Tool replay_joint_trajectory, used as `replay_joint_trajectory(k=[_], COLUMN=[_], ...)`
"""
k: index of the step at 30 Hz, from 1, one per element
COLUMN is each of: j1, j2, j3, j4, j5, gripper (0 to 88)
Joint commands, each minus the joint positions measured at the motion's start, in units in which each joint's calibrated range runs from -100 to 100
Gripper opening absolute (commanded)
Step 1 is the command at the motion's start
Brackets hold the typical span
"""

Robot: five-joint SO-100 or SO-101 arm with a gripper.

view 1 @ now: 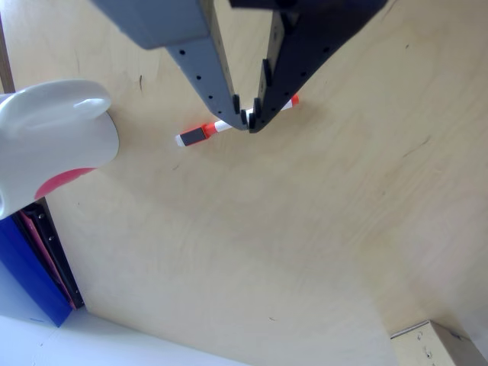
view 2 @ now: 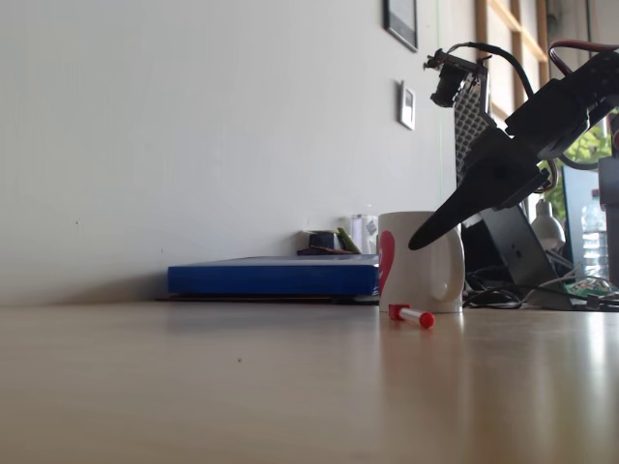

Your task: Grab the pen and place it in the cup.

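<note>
The pen (view 1: 200, 133) lies flat on the wooden table, white barrel with an orange-red band and a grey tip on the left in the other view. In the fixed view the pen (view 2: 411, 315) rests just in front of the cup. My gripper (view 1: 248, 122) comes in from the top of the other view, its fingertips over the middle of the barrel. They are shut and hold nothing. The fixed view shows the gripper (view 2: 418, 242) hanging well above the pen, clear of it. The white cup (view 1: 53, 141) with a pinkish-red patch stands left of the pen; the cup (view 2: 419, 263) is upright.
A blue flat box (view 2: 273, 278) lies behind the cup by the wall; the blue box (view 1: 30, 282) sits at the table's left edge. A tan cardboard box corner (view 1: 438, 347) shows at the bottom right. Cables and a laptop (view 2: 522, 256) crowd the right.
</note>
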State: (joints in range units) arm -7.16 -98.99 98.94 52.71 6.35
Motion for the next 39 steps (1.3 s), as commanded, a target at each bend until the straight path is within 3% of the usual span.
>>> replay_joint_trajectory(k=[1,39], j1=[-0.2,0.0], j2=[-0.3,-0.2], j3=[0.5,0.5], j4=[-0.4,-0.7], j5=[0.2,0.4], gripper=[1.8,1.8])
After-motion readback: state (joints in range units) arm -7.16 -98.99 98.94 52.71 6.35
